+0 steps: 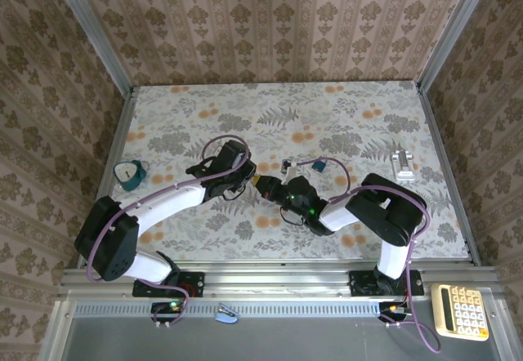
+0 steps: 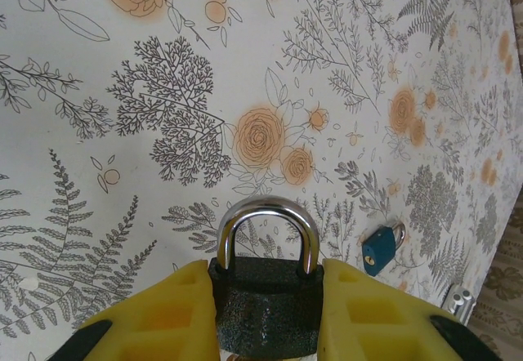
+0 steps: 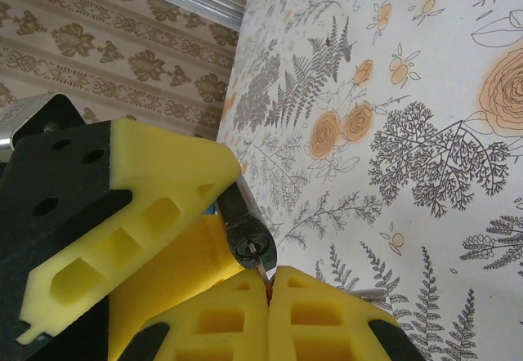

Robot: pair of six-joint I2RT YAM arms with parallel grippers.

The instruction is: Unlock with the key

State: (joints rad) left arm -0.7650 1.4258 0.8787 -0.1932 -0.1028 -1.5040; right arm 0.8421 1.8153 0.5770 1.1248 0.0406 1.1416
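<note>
The left gripper clamps the black padlock by its body between yellow pads, silver shackle pointing away, held above the middle of the flowered table. The right gripper is pinched shut on the key (only a sliver shows), its tip at the padlock's keyhole. A blue padlock lies on the table beyond.

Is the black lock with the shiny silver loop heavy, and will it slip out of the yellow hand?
Probably heavy for its size: the black padlock with silver steel shackle looks like solid metal. Likely stiff, not bendy. Its pebbled body, squeezed between foam fingers of the left hand, probably won't slip easily.
</note>
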